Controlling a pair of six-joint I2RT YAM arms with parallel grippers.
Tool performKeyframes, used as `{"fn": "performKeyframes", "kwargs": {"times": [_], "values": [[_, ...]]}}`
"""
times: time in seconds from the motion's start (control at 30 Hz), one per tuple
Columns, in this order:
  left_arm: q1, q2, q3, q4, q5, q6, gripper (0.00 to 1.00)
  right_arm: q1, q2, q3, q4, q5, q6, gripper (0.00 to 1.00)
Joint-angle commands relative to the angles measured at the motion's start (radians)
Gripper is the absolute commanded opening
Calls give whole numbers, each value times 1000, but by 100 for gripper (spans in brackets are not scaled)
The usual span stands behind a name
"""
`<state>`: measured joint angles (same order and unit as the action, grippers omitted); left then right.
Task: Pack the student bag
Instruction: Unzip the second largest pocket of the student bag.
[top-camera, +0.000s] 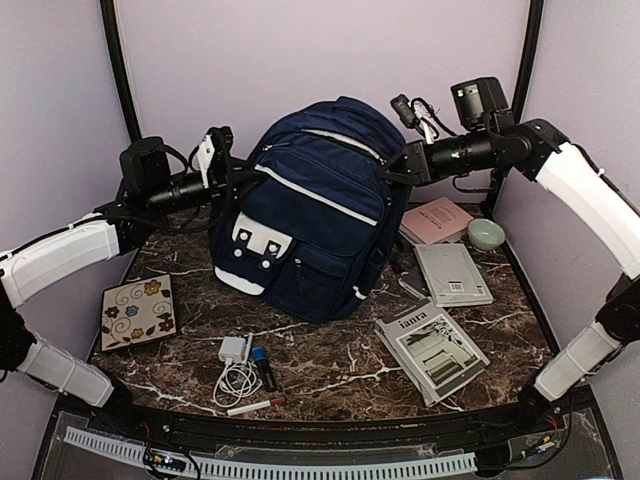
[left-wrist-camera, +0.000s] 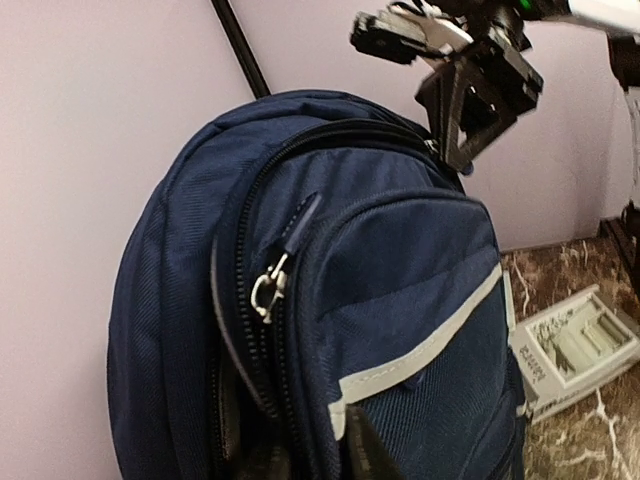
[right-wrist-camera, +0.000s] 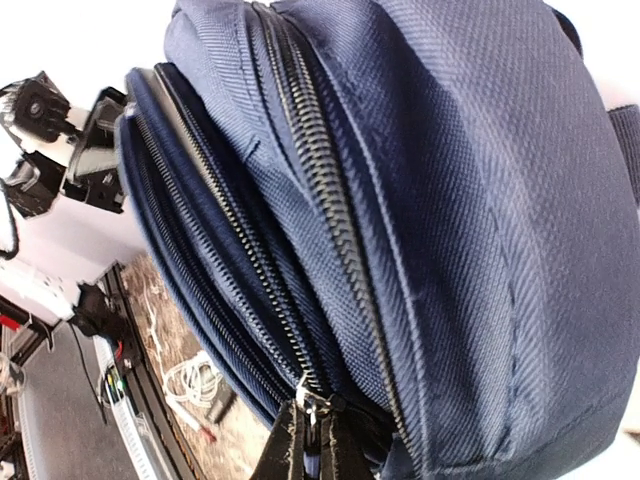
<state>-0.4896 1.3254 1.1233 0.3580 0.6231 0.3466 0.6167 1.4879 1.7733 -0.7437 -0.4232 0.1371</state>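
Backpack in the middle: we see the student bag (top-camera: 310, 220) standing upright toward the back of the marble table (top-camera: 330, 365), with an arm reaching in at each of its upper sides. At its left side, the left gripper (top-camera: 228, 183) has its jaws drawn almost together, and we judge them pinched on navy fabric beside a zipper track. At its right side, the right gripper (top-camera: 395, 168) has its jaws clamped on a metal zipper pull (right-wrist-camera: 306, 398).

High overview; wrist cameras near bag (top-camera: 320, 225)
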Motion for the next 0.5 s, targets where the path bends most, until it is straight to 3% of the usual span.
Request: {"fn": "performKeyframes", "kwargs": {"times": [0.0, 0.07, 0.2, 0.37, 0.47], "values": [[-13, 4, -63, -186, 78, 198, 39, 9, 8, 33, 108, -55, -38, 0], [-42, -5, -55, -299, 25, 299, 56, 22, 11, 31, 99, -66, -57, 0], [-85, -49, 7, -403, -9, 348, 70, 63, 25, 40, 75, -72, -106, 0], [-86, -129, 40, -336, 57, 254, 84, 103, 41, 56, 66, -67, -131, 0], [-88, -99, 121, -391, 62, 230, 85, 112, 48, 57, 64, -64, -137, 0]]}}
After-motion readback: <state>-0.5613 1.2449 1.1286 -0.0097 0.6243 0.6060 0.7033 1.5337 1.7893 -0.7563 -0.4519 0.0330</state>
